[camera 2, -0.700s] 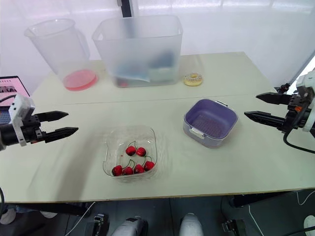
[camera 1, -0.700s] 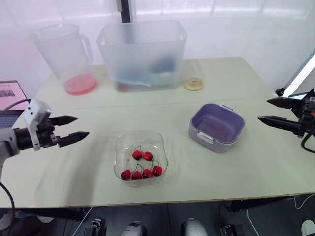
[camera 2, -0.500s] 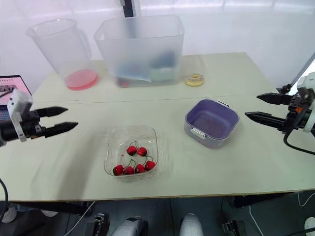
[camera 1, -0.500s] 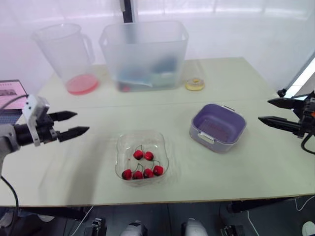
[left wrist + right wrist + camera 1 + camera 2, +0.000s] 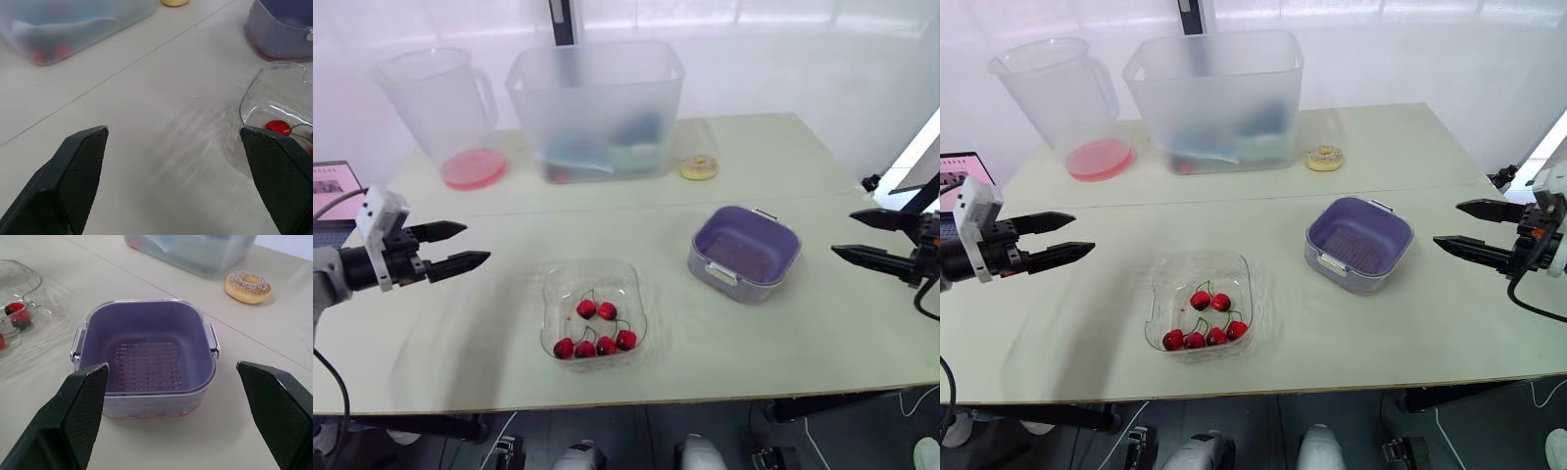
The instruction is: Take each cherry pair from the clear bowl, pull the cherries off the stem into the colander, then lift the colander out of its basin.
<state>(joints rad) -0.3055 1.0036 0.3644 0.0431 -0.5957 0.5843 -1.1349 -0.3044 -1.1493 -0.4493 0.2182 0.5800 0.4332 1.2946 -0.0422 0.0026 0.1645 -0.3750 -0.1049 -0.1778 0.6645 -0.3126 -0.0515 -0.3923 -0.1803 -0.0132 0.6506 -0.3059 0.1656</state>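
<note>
Nearest the table's front edge sat the clear bowl [image 5: 632,286], six stemmed cherries [image 5: 596,331] lying inside. At its nine o'clock the left gripper [image 5: 476,243] hovered above the table, fingers spread, holding nothing. At the bowl's two o'clock the purple colander [image 5: 146,323] sat in its basin [image 5: 146,406]. The right gripper [image 5: 843,233] hung at the colander's three o'clock, likewise spread. Farthest back stood a doughnut [image 5: 699,167], a frosted bin [image 5: 597,108] and a pitcher [image 5: 445,113].

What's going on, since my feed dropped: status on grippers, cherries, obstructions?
Left gripper open, empty, beside clear bowl. Right gripper open, empty, beside colander. Six cherries in bowl; colander empty, seated in basin. Nothing blocking.
</note>
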